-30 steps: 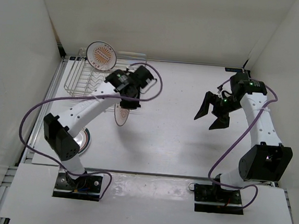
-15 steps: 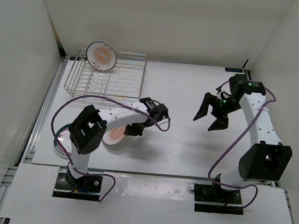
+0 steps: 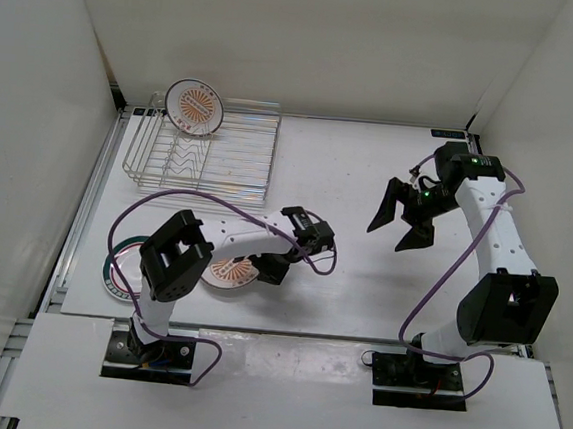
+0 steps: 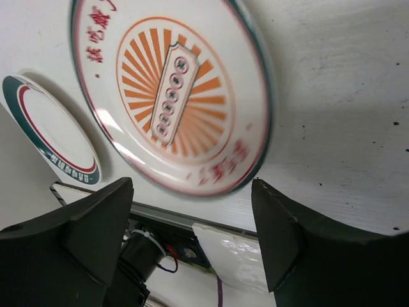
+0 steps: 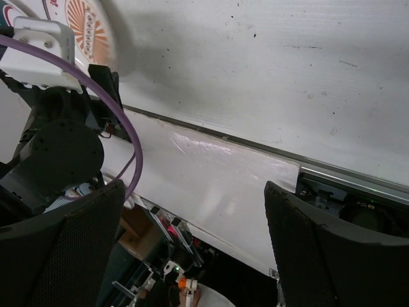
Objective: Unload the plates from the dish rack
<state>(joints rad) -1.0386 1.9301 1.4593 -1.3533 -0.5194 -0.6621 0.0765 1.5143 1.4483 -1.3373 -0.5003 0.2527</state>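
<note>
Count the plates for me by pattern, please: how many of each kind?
Orange sunburst plates: 2, the rack plate and the table plate.
Green-rimmed plate: 1.
Total: 3 plates.

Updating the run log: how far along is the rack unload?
Done: the green-rimmed plate lies flat on the table. In hand: a sunburst plate lies beside it, the open left gripper at its edge. Left: the last sunburst plate stands in the dish rack. The right gripper hangs open, empty.
</note>
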